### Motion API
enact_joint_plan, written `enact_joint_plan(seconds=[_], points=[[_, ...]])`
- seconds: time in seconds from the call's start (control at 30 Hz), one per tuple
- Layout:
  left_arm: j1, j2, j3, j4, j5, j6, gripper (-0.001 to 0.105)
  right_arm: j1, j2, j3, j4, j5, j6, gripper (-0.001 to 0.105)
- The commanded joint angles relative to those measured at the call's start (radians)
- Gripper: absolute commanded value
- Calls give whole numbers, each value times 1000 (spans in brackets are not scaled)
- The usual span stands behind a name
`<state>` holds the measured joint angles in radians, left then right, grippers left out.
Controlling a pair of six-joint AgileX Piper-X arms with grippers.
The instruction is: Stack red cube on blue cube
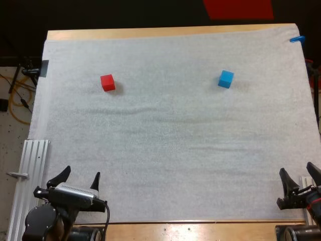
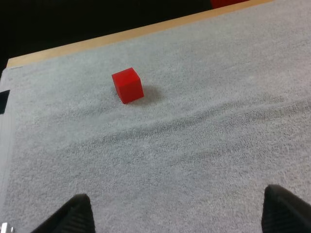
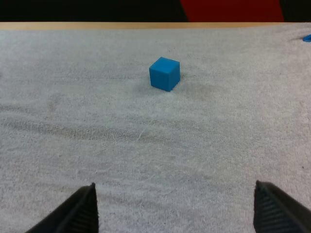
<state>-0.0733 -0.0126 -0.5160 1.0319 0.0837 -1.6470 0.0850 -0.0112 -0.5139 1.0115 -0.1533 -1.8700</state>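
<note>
Cubes, high view: red cube [image 1: 107, 82] sits on the white mat [image 1: 170, 150] toward its far left; blue cube [image 1: 225, 79] sits toward its far right, about as far back. They are well apart, with bare mat between them, and neither is on the other.
Grippers, high view: left gripper [image 1: 82, 171] hangs at the mat's near edge on the left, right gripper [image 1: 297, 168] at the near edge on the right. Both are well apart from the cubes, with black fingers spread wide and nothing between them.
Surroundings, high view: wooden table [image 1: 150, 33] shows as a strip beyond the mat's far edge. A ribbed metal rail [image 1: 32, 170] lies along the mat's left side, near the left gripper.
Red cube, left wrist view: it is seen closer, flat on the mat, ahead of the left gripper and near the table's far edge. Low ripples cross the mat between cube and gripper.
Red cube's heading: it has no long axis, its top is level, and one side face is turned almost squarely to the gripper, with a sliver of a second beside it.
Left fingers [image 2: 73, 213]: they are set wide, clear of the cube, with bare mat between.
Blue cube, right wrist view: it lies flat on the mat ahead of the right gripper, near the far edge.
Blue cube's heading: it has no long axis, its top is level, and an upright edge is turned to the gripper, so two side faces show.
Right fingers [image 3: 77, 208]: they are set wide, clear of the cube, with bare mat between.
</note>
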Motion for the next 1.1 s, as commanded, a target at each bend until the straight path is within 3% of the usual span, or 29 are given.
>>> enact_joint_plan(seconds=[0.0,0.8,1.07], points=[[-2,-133,-2,-13,2,-12,69,-1,-39,-1,-5,0,-9,65],[-2,-133,-1,-13,2,-12,69,-1,-34,-1,-7,-36,-14,65],[-2,-133,-1,-13,2,-12,69,-1,123,-88,-15,-208,-19,65]])
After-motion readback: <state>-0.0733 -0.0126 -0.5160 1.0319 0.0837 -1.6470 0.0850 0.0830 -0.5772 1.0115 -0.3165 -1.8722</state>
